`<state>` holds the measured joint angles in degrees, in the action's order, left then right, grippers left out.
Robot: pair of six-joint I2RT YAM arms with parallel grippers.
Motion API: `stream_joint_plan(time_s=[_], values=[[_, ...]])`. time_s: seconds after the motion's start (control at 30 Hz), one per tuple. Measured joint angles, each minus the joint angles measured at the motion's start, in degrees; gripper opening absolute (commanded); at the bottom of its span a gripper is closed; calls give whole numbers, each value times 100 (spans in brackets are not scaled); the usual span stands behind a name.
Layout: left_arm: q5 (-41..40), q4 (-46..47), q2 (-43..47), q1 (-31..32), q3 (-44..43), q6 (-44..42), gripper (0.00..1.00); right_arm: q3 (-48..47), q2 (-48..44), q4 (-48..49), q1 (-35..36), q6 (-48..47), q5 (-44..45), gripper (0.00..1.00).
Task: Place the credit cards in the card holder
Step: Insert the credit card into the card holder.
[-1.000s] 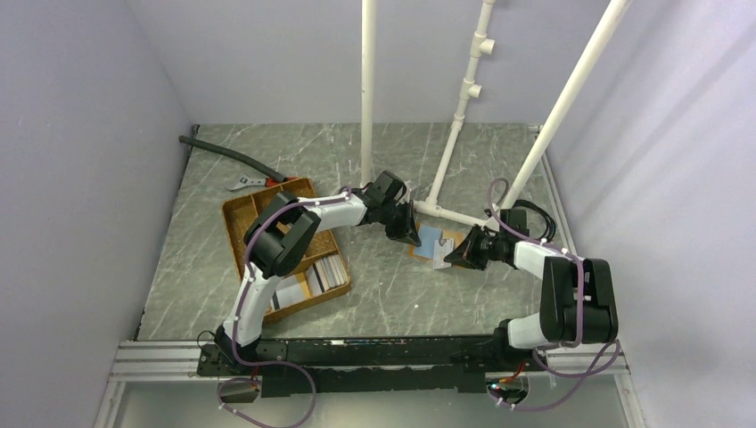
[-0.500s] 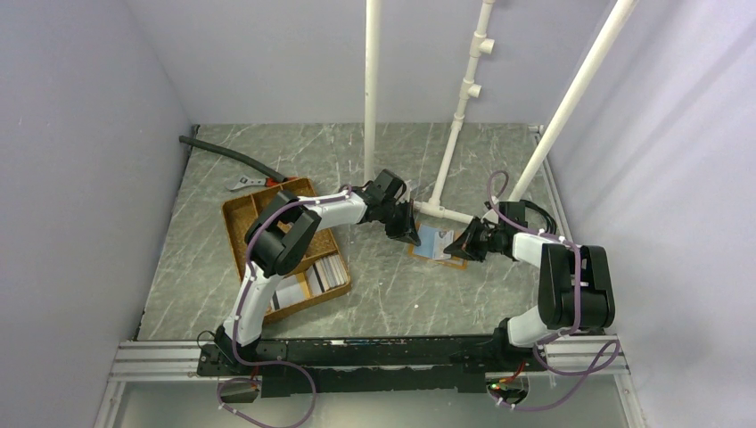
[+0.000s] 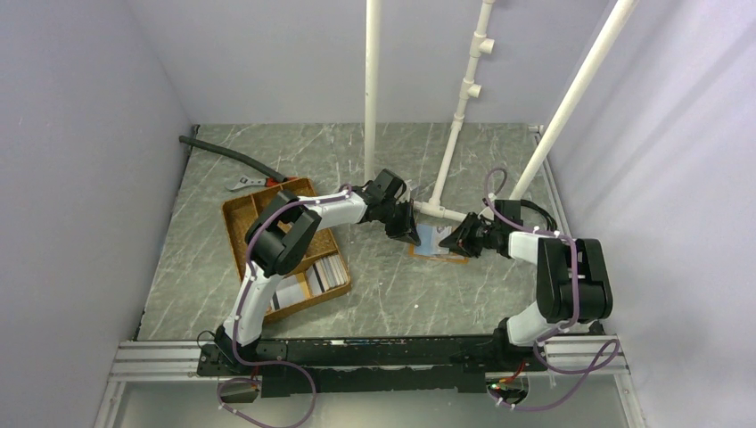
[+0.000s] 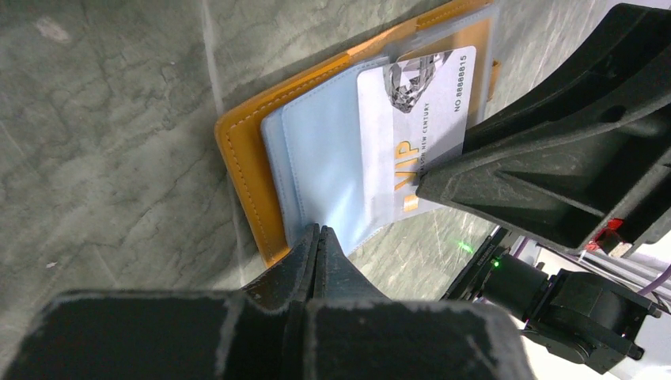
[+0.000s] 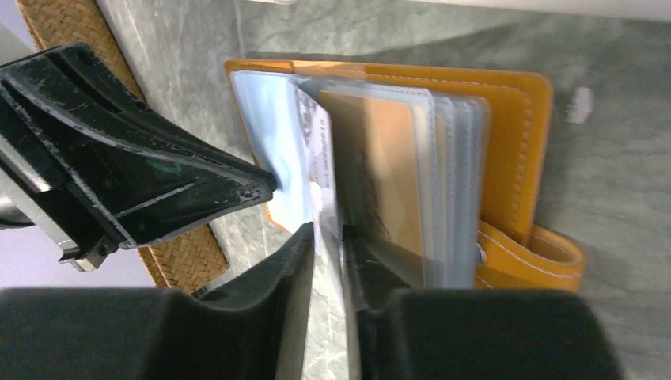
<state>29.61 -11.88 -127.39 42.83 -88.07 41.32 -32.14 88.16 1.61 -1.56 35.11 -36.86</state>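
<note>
The white card (image 4: 411, 119) in the card holder (image 4: 241, 158), upper centre-right of the left wrist view, carries gold "VIP", small print ending "NEW CENTURY", and "NO 88888815". Its print in the right wrist view is unreadable.

Card holder (image 3: 434, 242) boxed in: left gripper (image 3: 414, 239) on its left edge, right gripper (image 3: 449, 245) on its right, white pipe foot (image 3: 450, 214) just behind. Only the near-side table (image 3: 401, 290) gives open passage.

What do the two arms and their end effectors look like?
The left arm and right arm have white links, bulky black joint housings and thin purple cables. The left end effector and right end effector are black, with wedge-shaped fingers.
</note>
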Motion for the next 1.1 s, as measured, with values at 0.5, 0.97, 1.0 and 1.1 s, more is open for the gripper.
stream_joint_plan(time_s=[0.5, 0.97, 1.0, 1.1], values=[[4, 4, 0, 0, -2, -17, 0, -673, -951, -1755, 1252, -527, 2756, 59], [7, 2, 0, 0, -4, -28, 0, -997, -138, -879, 1303, -643, 2251, 51], [7, 2, 0, 2, -4, -33, 0, -935, -107, -713, 1296, -586, 2044, 51], [7, -26, 0, 0, -13, -61, 0, -546, -111, -129, 1178, -352, 1438, 51]])
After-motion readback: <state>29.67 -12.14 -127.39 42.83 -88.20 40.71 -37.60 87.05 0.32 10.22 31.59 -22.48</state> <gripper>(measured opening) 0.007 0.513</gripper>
